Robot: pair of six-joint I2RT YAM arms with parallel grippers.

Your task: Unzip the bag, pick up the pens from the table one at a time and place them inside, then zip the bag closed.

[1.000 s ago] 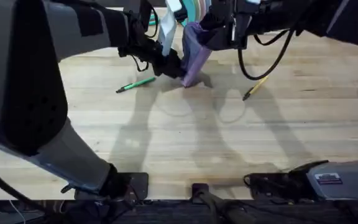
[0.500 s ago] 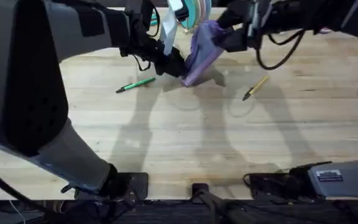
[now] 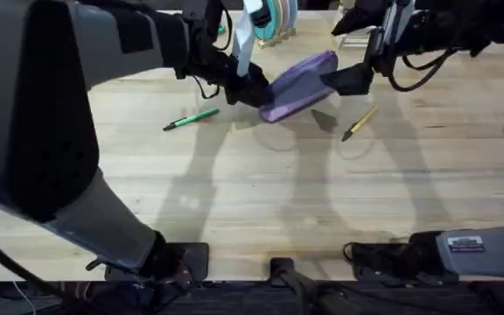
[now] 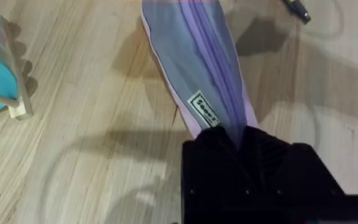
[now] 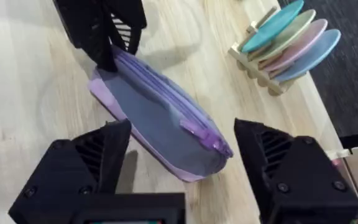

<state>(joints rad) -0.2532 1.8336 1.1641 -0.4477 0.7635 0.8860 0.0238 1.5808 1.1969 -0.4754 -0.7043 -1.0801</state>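
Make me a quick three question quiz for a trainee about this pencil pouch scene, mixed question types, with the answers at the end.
1. True or false: the left tool is shut on one end of the bag.
2. Which pen lies nearer the right tool: A) the green pen, or B) the tan-yellow pen?
3. Fill in: both pens lie on the ____.

Key
1. True; it pinches the end beside the white label.
2. B.
3. Table; neither is in the bag yet.
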